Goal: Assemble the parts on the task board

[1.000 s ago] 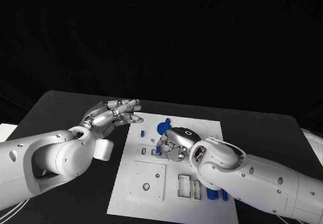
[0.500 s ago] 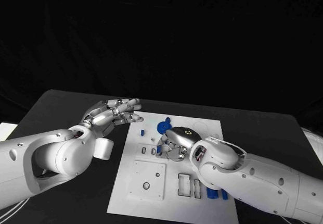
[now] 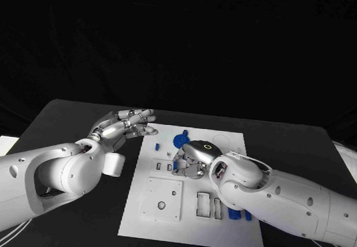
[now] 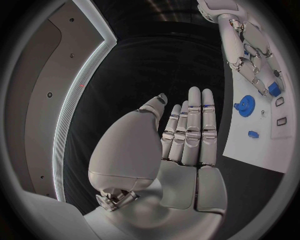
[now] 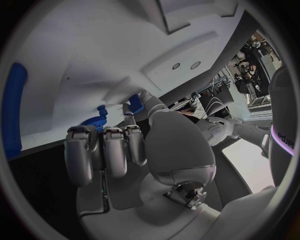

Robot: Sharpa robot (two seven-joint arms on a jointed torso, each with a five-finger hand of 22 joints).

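Desk (image 3: 71,121): black, carries the board at its middle.

Board (image 3: 220,230): white plate, lying flat, long side running away from the robot. Rectangular recesses and slots in its near half; blue parts on its far half and right edge.

Right hand (image 3: 194,157): low over the board's middle, back of the hand uppermost. In the right wrist view the fingers (image 5: 103,150) are curled in, tips down at the board surface, with a small blue part (image 5: 136,104) at the thumb tip. Whether that part is grasped, I cannot tell.

Left hand (image 3: 125,125): raised above the desk just beside the board's left edge, apart from it. Fingers (image 4: 194,125) straight and side by side, palm flat, released, nothing in them.

Gear (image 3: 180,140): blue, round, toothed, lying on the board's far half, just beyond the right hand. Also seen in the left wrist view (image 4: 245,105).

Blue pieces (image 3: 239,213): oblong, at the board's right edge, partly covered by the right arm.

Small piece (image 3: 156,146): blue, near the board's left edge, between the gear and the left hand.
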